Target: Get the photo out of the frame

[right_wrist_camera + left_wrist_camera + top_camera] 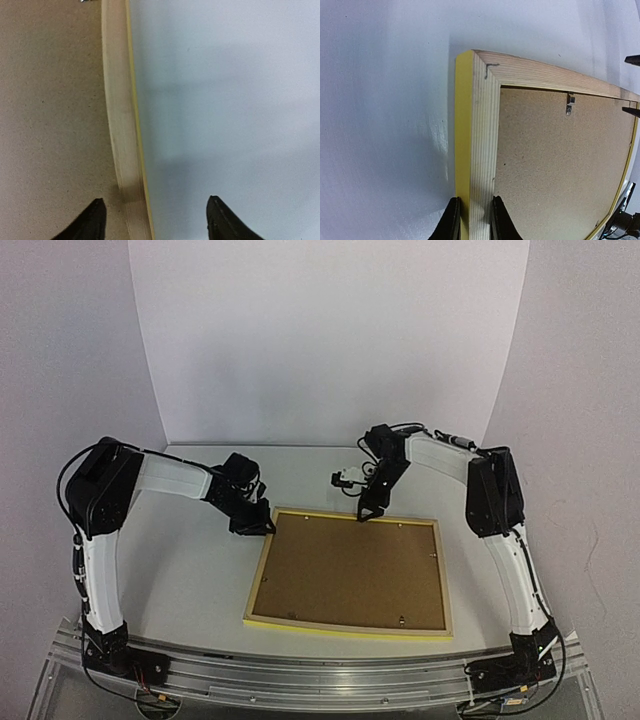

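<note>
Two arms meet at a yellow frame [262, 575] lying face down at mid-counter, its near rail close to the counter's [180, 570] near edge and its brown backing sheet [350, 570] facing up. The left arm climbs from the near-left corner, bends at a high elbow and reaches inward and down. Its tool [255, 528] is at the frame's far-left corner. The left wrist view alone shows the grip: the tool [472, 220] is clamped tight across the left rail, one finger on the yellow outer side and one on the pale wood, with a small metal clip [570, 105] further along. The right arm mirrors it and points steeply down at the far rail. There its tool [368, 515] stands wide apart, holding nothing, one finger over the backing and one over bare counter. The photo shows in no view. Bare counter lies left of the frame and beyond its far rail.
</note>
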Available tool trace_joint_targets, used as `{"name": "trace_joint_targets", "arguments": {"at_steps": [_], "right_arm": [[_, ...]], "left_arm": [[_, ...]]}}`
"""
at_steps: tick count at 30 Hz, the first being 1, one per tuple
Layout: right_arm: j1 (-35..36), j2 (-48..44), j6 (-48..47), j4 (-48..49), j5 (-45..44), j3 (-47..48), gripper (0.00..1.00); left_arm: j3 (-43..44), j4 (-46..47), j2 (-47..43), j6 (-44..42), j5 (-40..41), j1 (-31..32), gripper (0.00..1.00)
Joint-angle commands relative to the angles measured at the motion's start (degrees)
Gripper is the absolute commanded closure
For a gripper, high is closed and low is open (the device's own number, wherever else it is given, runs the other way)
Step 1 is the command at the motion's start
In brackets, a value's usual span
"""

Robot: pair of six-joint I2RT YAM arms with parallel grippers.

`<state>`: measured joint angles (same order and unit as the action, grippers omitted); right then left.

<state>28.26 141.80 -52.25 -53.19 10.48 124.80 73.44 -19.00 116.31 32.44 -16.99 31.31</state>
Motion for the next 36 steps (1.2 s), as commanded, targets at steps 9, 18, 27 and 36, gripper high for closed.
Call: {"name": "trace_joint_targets", "arguments": {"at_steps": [9,18,27,36], "right_arm": [[3.0,-33.8,50.5,40.8,-17.3,-25.9,0.02],[13.6,-41.1,51.2,47.6,-5.8,-42.6,0.03],[33.4,-28.8,40.5,57.7,-13.3,-49.1,0.09],[37.6,-19.1,38.3,65.6,-17.0,-48.5,0.14]], "left_arm": [[-12.5,0.0,-7.2,10.9,8.9,0.9,1.00],[-17.9,3.8,-10.7,12.7,8.9,2.5,1.00],[-21.0,5.6,-12.6,14.6,9.7,4.1,1.00],[-21.8,5.6,-13.3,15.3,9.7,4.4,1.00]]}}
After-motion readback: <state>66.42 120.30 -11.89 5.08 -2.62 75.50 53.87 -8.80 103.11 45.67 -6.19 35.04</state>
